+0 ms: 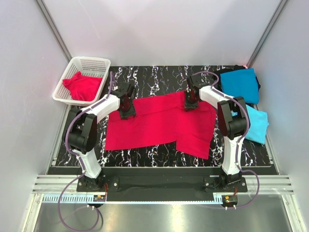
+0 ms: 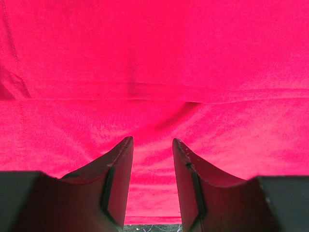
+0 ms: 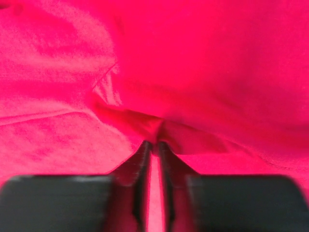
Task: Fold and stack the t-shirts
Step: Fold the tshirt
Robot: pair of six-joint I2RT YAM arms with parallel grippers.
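A crimson-red t-shirt (image 1: 159, 123) lies spread wide on the black marbled table (image 1: 159, 77). My left gripper (image 1: 127, 110) stands over its far left edge. In the left wrist view the left gripper (image 2: 152, 141) is open, with flat red cloth (image 2: 154, 72) beneath and nothing between its fingers. My right gripper (image 1: 189, 103) is at the shirt's far edge, right of centre. In the right wrist view the right gripper (image 3: 153, 143) is shut on a puckered fold of the red cloth (image 3: 145, 121). A teal-blue t-shirt (image 1: 239, 84) and a sky-blue t-shirt (image 1: 257, 124) lie folded at the right.
A white mesh basket (image 1: 91, 62) at the back left holds another crumpled red t-shirt (image 1: 82, 87). Grey walls close in the table on the left, back and right. Both arm bases are bolted at the near edge.
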